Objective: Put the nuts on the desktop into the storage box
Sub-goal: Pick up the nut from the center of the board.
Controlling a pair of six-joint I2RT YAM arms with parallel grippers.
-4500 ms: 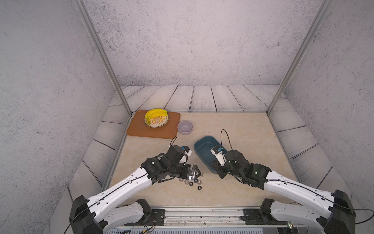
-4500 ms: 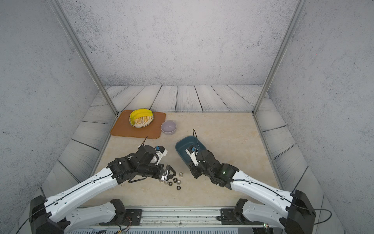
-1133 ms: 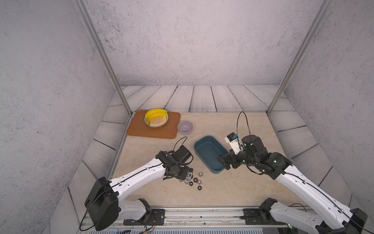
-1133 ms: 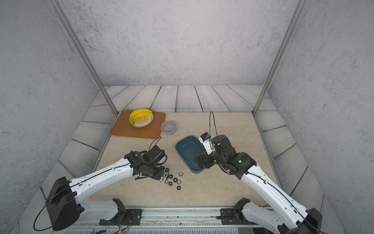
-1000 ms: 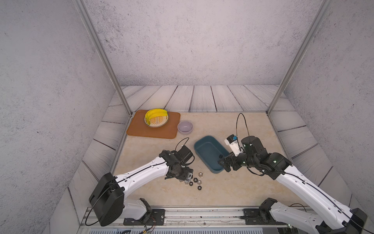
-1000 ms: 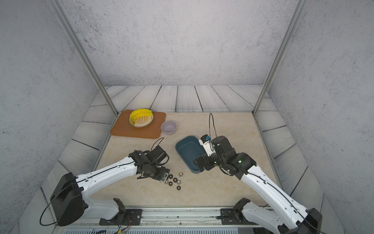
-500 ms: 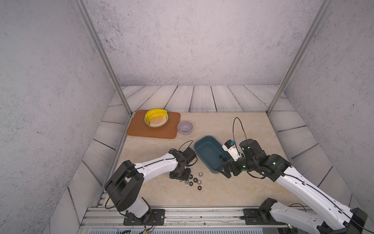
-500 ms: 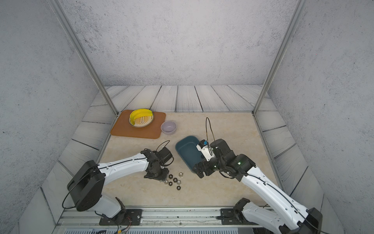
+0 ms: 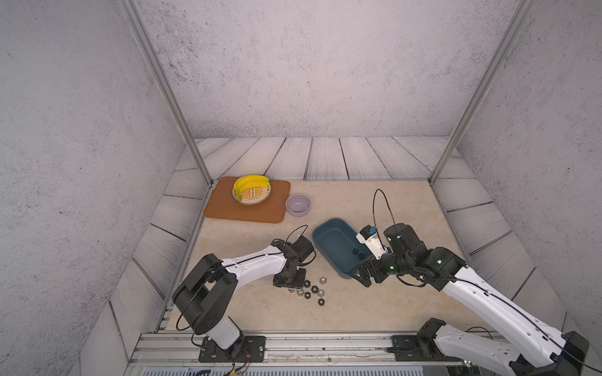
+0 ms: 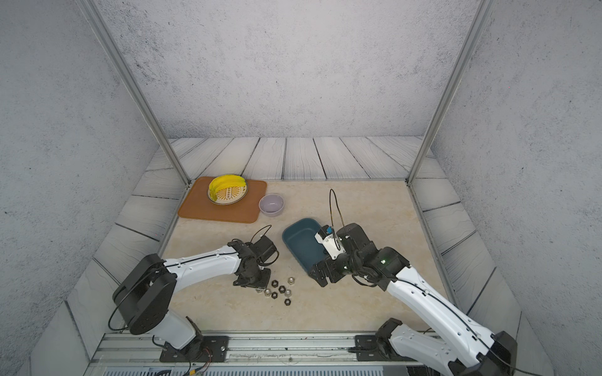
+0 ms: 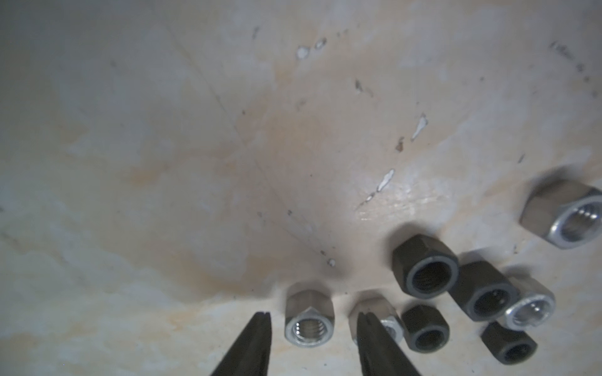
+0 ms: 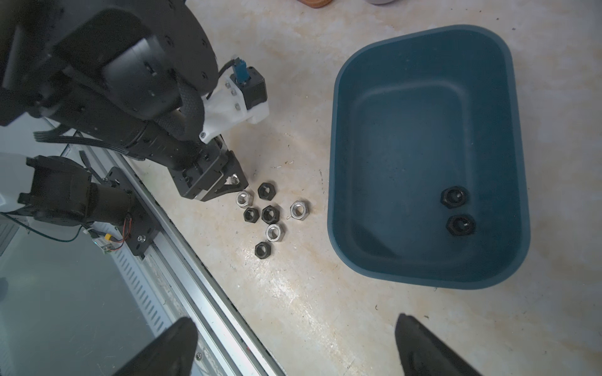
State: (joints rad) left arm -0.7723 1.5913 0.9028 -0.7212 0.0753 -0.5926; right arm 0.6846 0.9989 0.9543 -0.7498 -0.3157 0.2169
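As both top views show, the nuts (image 9: pixel 314 289) cluster on the desktop (image 9: pixel 358 302) just near-left of the box (image 9: pixel 335 242), with the left gripper (image 9: pixel 291 284) at their left edge and the right gripper (image 9: pixel 360 277) beside the box's near corner. Left wrist: the left jaws stand narrowly apart astride one silver nut (image 11: pixel 309 320), not touching it. Right wrist: the right jaws gape wide, empty; two black nuts (image 12: pixel 452 197) lie in the box.

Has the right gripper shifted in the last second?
Yes. The right gripper has come nearer, from beside the right wall of the box to its near corner.
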